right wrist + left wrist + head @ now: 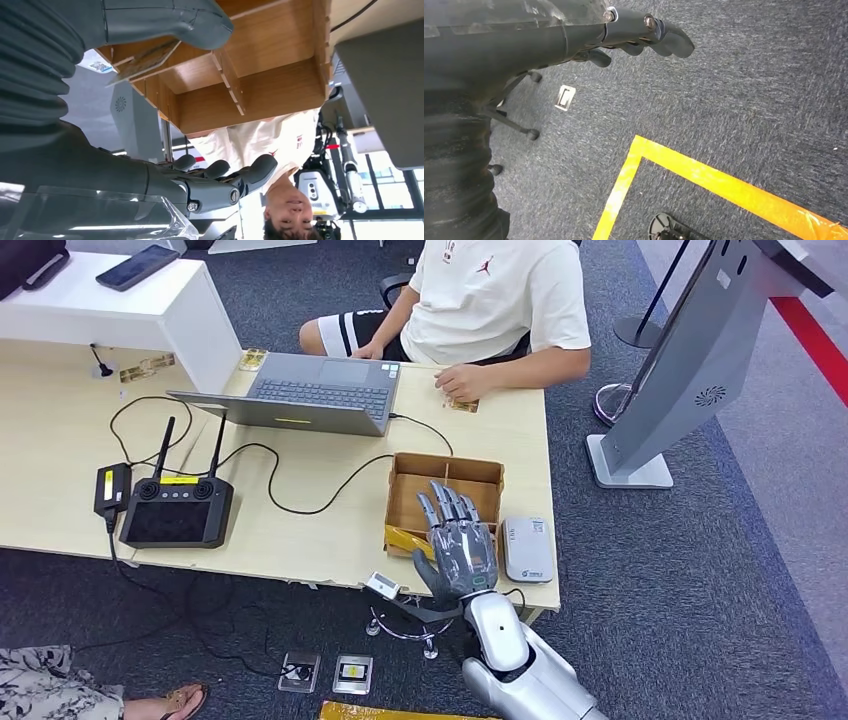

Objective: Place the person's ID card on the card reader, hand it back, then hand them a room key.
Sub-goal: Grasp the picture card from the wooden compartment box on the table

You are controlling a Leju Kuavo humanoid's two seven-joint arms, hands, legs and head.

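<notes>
The right robot hand (458, 550) is seen stretched out flat over the near edge of a wooden box (447, 472), fingers straight and spread a bit, thumb kept well apart from them, so it's released, nothing gripped. From the wrist camera a flat yellowish card (403, 540) is seen right by the thumb, in the box's near compartment; whether the thumb actually touches it can't be told, tbh. The box is split by thin dividers, and the far compartments look bare.

The left robot hand (644, 37) is hung down over the grey carpet, fingers loosely bent, nothing held. Orange tape (704, 175) is stuck on the floor below it.

Just beside the right robot hand, on its right, the card reader (527, 548) is laid flat on the tabletop (300, 530), close to the near edge, with nothing seen on top of it. Across the tabletop a person's hand (462, 382) is rested by a small patch of golden tape (463, 406), well apart from the reader. Pretty sure that's not the ID card, but the print is too small to be read.

Further left, an open laptop (310, 390) is placed in front of the person, and a black remote controller (177, 510) with two antennas is sat among some black cables. A grey kiosk stand (690, 360) is parked on the carpet off to the right.
</notes>
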